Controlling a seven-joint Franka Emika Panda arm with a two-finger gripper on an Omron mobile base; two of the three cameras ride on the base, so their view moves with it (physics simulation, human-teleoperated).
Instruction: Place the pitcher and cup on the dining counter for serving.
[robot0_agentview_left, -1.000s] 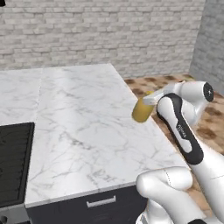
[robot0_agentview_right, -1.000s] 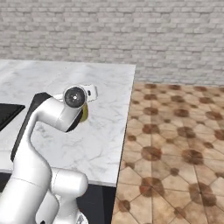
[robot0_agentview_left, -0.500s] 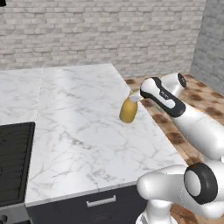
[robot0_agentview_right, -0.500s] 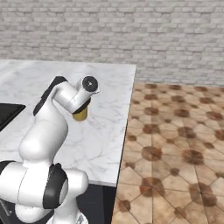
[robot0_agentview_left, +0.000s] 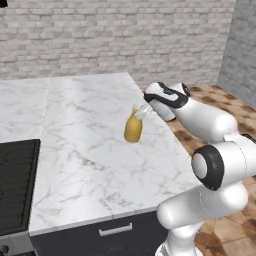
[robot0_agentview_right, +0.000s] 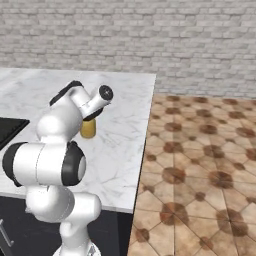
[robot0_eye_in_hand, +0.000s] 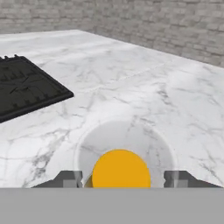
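Note:
The mustard-yellow pitcher (robot0_agentview_left: 133, 128) hangs slightly tilted low over the white marble dining counter (robot0_agentview_left: 85, 165), near its right edge. My gripper (robot0_agentview_left: 142, 112) is shut on its neck from the right. In the right base view the pitcher (robot0_agentview_right: 88, 128) peeks out below my forearm. Looking down in the hand view, its round yellow top (robot0_eye_in_hand: 121, 169) sits between my fingertips (robot0_eye_in_hand: 66, 178), with a clear round rim around it. Whether its base touches the counter I cannot tell. The cup is out of view.
A black cooktop (robot0_agentview_left: 15, 185) lies on the counter's left part, also visible as the cooktop (robot0_eye_in_hand: 26, 87) in the hand view. The counter's right edge drops to a patterned tile floor (robot0_agentview_right: 200, 150). A grey brick wall (robot0_agentview_left: 115, 35) stands behind.
The arm has swung the pitcher leftward from the counter's right edge to a spot over the marble, and the wrist has turned.

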